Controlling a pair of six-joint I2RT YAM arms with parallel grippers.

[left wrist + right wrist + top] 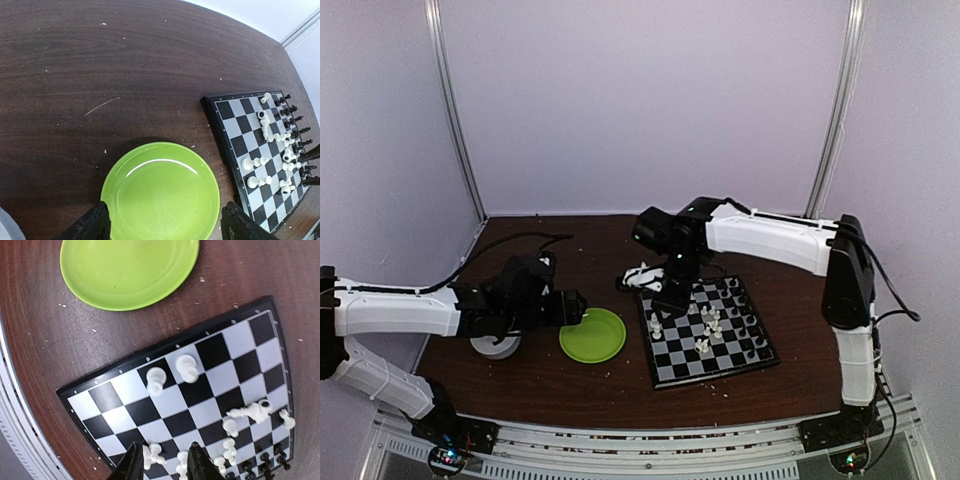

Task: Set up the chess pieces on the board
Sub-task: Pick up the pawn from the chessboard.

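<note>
My right gripper (165, 447) is cut off by the bottom edge of its wrist view, so only the ends of its two fingers show. Two white pieces (152, 455) stand in the gap between them, and I cannot tell whether either finger touches one. In the top view the gripper's body hides the board's (142, 410) far left corner, and the pieces there blur together. The black pieces (265, 461) line one edge of the board. They are partly out of frame and too small for me to count. A grey round thing (498, 347) lies half hidden under my left arm, and I cannot make out what it is.

My right gripper's fingers stand a little apart over the board, pinching nothing that I can see. My left gripper (166, 207) is spread wide above the near part of the plate (160, 170) and holds nothing.

There is one board and one green plate. They lie just beside each other on the table (100, 60), not touching. In the right wrist view I count about nine white pieces on the board. Two stand alone towards the plate, and one seems to lie on its side. Pale crumbs (102, 23) dot the table.
</note>
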